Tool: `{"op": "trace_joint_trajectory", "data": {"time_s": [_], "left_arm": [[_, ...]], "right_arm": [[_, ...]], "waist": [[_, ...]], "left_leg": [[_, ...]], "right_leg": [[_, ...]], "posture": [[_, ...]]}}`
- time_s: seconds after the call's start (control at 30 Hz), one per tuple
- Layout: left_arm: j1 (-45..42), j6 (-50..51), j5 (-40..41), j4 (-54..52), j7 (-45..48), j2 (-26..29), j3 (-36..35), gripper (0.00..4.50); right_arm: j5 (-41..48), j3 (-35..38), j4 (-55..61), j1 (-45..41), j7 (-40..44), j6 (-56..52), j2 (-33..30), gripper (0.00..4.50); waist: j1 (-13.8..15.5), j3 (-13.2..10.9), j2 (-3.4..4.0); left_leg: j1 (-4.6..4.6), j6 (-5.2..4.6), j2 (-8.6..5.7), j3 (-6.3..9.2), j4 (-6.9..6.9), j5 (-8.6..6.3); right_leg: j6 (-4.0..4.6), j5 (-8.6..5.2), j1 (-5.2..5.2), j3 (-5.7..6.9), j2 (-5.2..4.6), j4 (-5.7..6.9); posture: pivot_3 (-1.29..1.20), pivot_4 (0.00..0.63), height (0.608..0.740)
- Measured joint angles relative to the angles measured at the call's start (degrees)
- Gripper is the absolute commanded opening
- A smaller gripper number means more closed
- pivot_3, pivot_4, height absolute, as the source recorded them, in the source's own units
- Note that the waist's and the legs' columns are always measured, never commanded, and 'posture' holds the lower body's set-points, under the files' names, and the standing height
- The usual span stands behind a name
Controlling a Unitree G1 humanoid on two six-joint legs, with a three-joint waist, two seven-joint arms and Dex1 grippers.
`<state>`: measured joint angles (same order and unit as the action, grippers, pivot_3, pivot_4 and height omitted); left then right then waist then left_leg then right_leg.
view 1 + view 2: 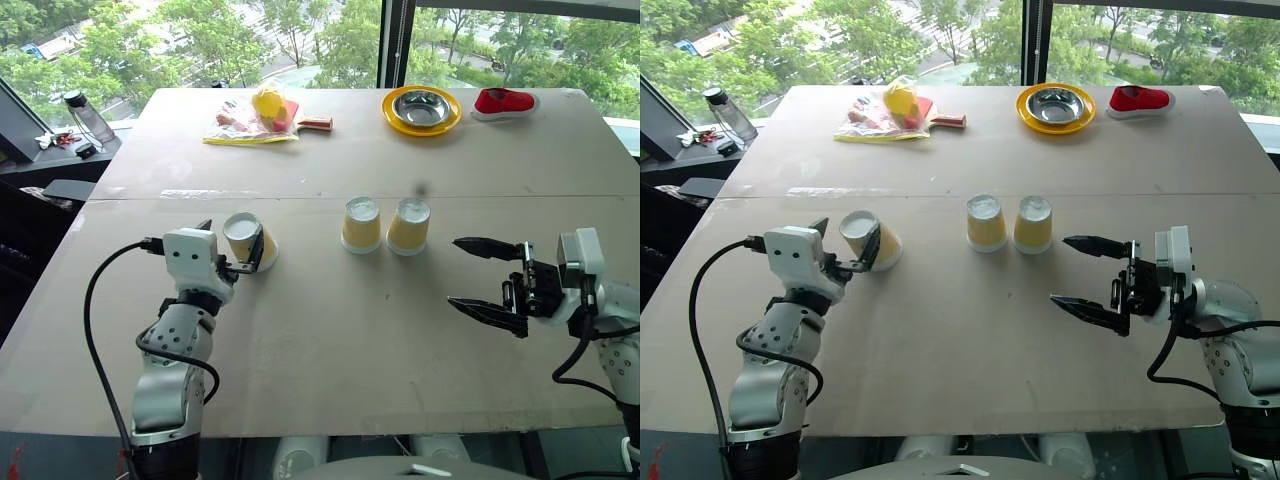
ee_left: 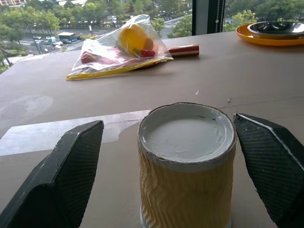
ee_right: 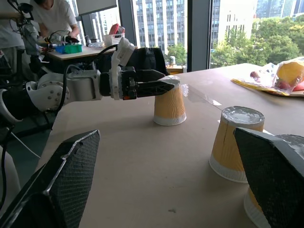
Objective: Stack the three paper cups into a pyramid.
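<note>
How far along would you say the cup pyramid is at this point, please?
Done: two cups stand upside down side by side as a base. In hand: the left hand, open, brackets the third cup, which stands apart on the table, not yet gripped. The right hand waits open beside the pair. Left: grip the third cup, lift it and set it on top.

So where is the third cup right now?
In the head view the third cup stands upside down on the table's left, between the left gripper's open fingers, apart from the cup pair.
</note>
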<state>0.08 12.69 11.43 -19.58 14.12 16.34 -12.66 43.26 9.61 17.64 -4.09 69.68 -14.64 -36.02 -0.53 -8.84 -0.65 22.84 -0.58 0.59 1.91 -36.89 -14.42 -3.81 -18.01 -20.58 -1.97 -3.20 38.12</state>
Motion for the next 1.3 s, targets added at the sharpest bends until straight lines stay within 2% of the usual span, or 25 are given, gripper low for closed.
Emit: {"op": "trace_joint_trajectory", "data": {"time_s": [0.43,0.53,0.63,0.93,1.17,1.3], "left_arm": [[-2.89,-5.11,-1.19,6.96,0.86,-0.59,2.00,4.50],[-3.30,-5.74,-1.19,7.35,0.69,-0.96,2.00,3.65],[-3.33,-6.21,-1.27,7.51,0.41,-0.99,1.97,2.53],[-6.24,-6.31,-0.99,7.79,1.06,0.33,1.84,2.53],[-22.05,2.78,5.96,7.35,6.07,4.30,2.47,2.53],[-29.68,7.91,7.40,7.24,10.41,6.21,6.34,2.53]], "right_arm": [[0.02,0.02,1.90,0.13,-2.23,-0.10,0.60,4.45],[0.02,0.00,2.30,0.13,-2.72,-0.18,0.66,4.50],[0.24,-0.01,2.57,-0.05,-2.86,-0.88,0.66,4.50],[1.15,0.01,2.55,-0.62,-2.92,-1.30,1.06,4.50],[2.27,0.43,2.01,-1.40,-4.31,-1.26,2.45,4.50],[2.55,1.98,1.54,-1.24,-5.40,-1.21,2.59,4.50]], "waist": [[0.02,0.00,0.00],[0.04,0.00,-0.01],[0.00,0.00,0.00],[0.11,0.00,-0.01],[0.30,-0.01,-0.03],[0.13,-0.01,-0.03]], "left_leg": [[0.00,0.00,0.00,0.01,0.00,0.00],[0.01,0.00,0.00,0.02,-0.01,0.00],[0.01,0.00,0.00,0.02,-0.01,0.00],[0.01,0.00,0.00,0.06,-0.03,0.00],[0.11,0.01,-0.08,0.13,-0.23,0.00],[0.11,0.03,-0.16,0.13,-0.22,0.02]], "right_leg": [[0.00,0.00,0.00,0.01,-0.01,0.00],[0.00,0.00,0.00,0.01,-0.01,0.00],[0.00,0.00,0.00,0.01,-0.01,0.00],[0.00,0.00,0.01,0.07,-0.01,0.03],[-0.01,0.01,0.04,0.18,0.00,0.08],[-0.02,0.00,0.03,0.18,0.02,0.07]], "posture": [[0.00,0.150,0.740],[0.00,0.150,0.740],[0.00,0.150,0.740],[0.00,0.150,0.740],[0.00,0.150,0.740],[0.00,0.150,0.740]]}}
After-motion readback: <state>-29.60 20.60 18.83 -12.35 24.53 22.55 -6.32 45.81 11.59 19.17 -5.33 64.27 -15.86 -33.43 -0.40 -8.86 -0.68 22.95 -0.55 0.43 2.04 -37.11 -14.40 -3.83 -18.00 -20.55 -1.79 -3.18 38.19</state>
